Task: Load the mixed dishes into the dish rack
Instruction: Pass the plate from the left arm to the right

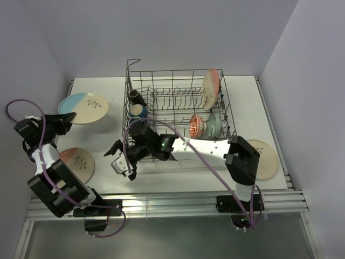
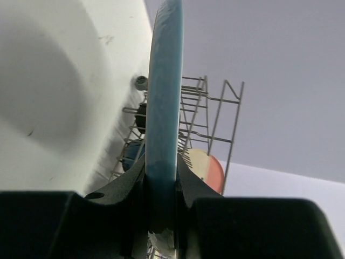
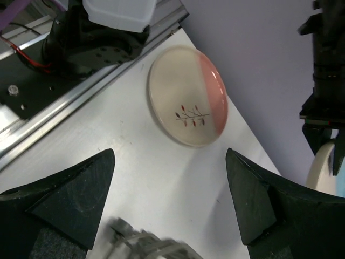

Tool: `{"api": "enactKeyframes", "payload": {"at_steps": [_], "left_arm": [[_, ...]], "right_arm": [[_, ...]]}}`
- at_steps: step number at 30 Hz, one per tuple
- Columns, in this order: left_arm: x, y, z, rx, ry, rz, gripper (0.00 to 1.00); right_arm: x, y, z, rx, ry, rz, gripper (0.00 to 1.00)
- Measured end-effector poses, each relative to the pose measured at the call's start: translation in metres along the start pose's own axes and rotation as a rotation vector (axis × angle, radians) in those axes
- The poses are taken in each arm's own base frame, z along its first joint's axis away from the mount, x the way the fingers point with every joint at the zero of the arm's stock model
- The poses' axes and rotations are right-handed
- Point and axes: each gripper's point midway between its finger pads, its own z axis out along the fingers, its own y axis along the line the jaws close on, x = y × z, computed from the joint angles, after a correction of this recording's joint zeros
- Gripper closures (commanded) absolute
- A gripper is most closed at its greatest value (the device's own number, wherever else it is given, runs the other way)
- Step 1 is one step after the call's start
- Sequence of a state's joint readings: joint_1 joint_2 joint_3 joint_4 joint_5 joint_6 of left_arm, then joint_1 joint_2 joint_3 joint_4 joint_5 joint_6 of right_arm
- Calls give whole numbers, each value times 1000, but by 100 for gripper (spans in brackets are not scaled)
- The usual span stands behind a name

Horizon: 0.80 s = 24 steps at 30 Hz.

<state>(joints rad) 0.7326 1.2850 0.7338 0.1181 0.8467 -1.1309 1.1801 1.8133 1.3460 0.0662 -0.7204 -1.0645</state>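
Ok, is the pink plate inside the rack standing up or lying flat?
Standing up: the pink plate sits on edge among the wires of the rack, tilted slightly.

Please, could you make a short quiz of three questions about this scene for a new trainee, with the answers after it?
1. True or false: the left gripper is shut on the rim of the round cream and light-blue plate.
2. How many plates stand upright inside the grey wire dish rack? A) one B) two C) three
3. Fill in: the ____ gripper is open, with nothing between its fingers.

Key
1. True.
2. A: only the round cream and pink plate stands there.
3. Right: the right gripper.
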Motion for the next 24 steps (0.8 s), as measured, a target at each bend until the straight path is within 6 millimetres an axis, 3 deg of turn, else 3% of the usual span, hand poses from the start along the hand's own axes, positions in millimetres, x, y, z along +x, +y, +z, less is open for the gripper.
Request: {"api": "enactKeyframes", "payload": {"at_steps": [5, 9, 14, 18, 24], "left_arm": [[5, -33, 3, 119, 21, 50, 100], [15, -70, 6, 226, 55, 112, 100], [23, -118, 2, 360, 64, 208, 100], [24, -141, -9, 433, 36, 248, 100], [40, -161, -7, 503, 62, 262, 100]], "right_arm": [[-19, -23, -36, -44, -20, -20, 12], [-51, -47, -68, -18, -56, 16, 14], [-85, -95, -114, 97, -109, 184, 16], [-82, -130, -158, 233, -131, 408, 15], [-43, -166, -218, 492, -133, 896, 7]]}}
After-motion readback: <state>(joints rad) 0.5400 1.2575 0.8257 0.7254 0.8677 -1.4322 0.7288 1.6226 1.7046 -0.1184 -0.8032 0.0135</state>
